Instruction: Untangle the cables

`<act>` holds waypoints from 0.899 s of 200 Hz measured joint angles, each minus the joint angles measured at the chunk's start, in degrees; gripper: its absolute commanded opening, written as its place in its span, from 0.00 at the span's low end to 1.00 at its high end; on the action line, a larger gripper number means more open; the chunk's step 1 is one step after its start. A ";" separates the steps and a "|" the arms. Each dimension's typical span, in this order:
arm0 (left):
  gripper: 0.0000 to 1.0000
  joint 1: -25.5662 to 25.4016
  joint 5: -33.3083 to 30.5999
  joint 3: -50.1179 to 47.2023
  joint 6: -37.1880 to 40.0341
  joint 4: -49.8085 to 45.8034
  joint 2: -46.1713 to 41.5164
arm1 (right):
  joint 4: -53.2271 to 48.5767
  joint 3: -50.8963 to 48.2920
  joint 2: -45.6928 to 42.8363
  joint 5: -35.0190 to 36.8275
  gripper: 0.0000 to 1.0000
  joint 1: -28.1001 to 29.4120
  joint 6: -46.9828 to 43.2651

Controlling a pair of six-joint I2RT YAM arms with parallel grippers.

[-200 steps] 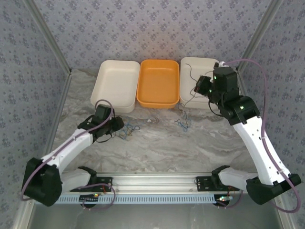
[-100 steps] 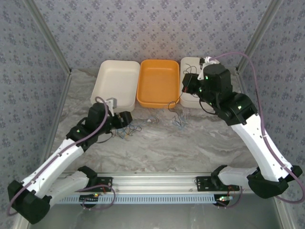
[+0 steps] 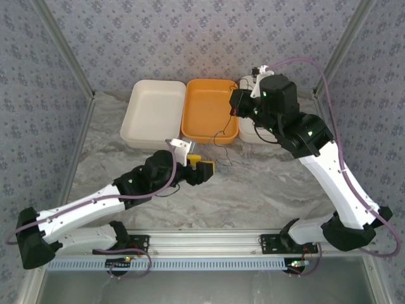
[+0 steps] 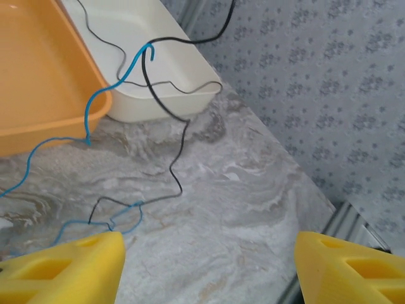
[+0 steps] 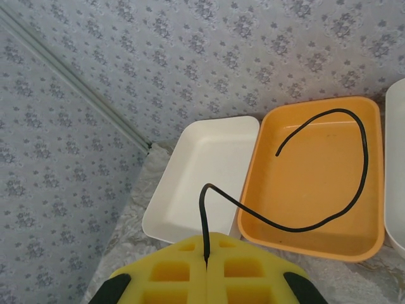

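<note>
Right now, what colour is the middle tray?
The middle tray is plain orange; the top external view shows it best.

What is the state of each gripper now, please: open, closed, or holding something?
Left gripper: open, holding nothing.
Right gripper: closed on the black cable.

White left arm (image 3: 88,202) and white right arm (image 3: 342,183), black at the joints. Purple cord (image 3: 299,60) along each. Chunky yellow fingers (image 4: 63,272), maybe foam.
</note>
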 measured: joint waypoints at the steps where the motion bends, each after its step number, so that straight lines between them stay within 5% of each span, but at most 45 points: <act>1: 0.70 0.00 -0.22 0.00 0.02 0.13 0.24 | 0.02 0.07 0.07 0.00 0.00 0.04 0.00; 70: 0.60 0.59 -14.08 -4.44 0.11 2.03 4.04 | -0.22 4.35 1.57 0.02 0.00 1.84 0.13; 108: 0.67 4.87 -14.01 -4.48 4.02 3.15 5.16 | -0.26 4.63 1.57 0.00 0.00 1.84 0.13; 180: 0.74 4.92 -12.24 -0.92 19.32 9.57 14.10 | -0.26 4.63 1.57 -1.55 0.00 1.84 0.17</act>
